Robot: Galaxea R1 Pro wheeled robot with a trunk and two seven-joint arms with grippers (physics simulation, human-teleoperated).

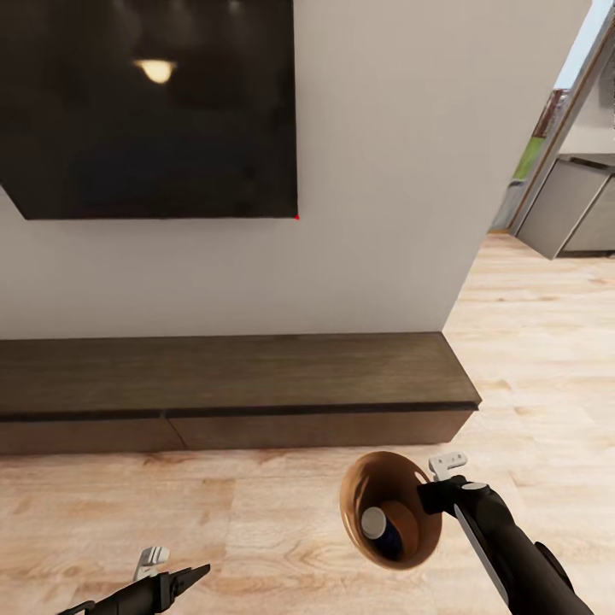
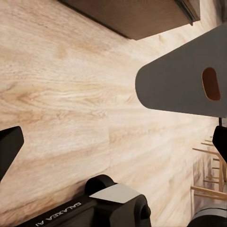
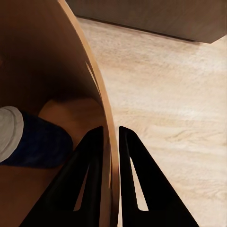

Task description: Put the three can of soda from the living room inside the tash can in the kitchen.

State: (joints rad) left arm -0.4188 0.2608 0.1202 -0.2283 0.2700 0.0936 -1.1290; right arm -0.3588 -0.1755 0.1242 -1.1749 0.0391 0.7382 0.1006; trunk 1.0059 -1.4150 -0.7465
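- Down at the bottom of the head view, the right gripper [image 1: 424, 494] is clamped on the rim of the bin [image 1: 354, 495], holding it tilted above the wood floor [image 1: 256, 512] with its brown inside facing the camera. One blue can [image 1: 382, 530] lies in the bottom, grey top showing. Low on the left, the left gripper [image 1: 186, 577] hangs over the floor, and from here I cannot tell how its fingers stand.
- Beyond them runs the long dark cabinet [image 1: 231, 376] against the wall, the black TV [image 1: 149, 107] above it. Off to the right, grey kitchen units [image 1: 568, 209] show through the opening.
- Left wrist view: two black fingertips [image 2: 8, 147] sit far apart at opposite edges, wide open, nothing between them. Ahead hangs the bin's pale grey outside [image 2: 182, 85].
- Right wrist view: both fingers [image 3: 137, 189] pinch the bin's wall [image 3: 97, 90], one inside, one outside. The blue can [image 3: 35, 144] rests on its side within.
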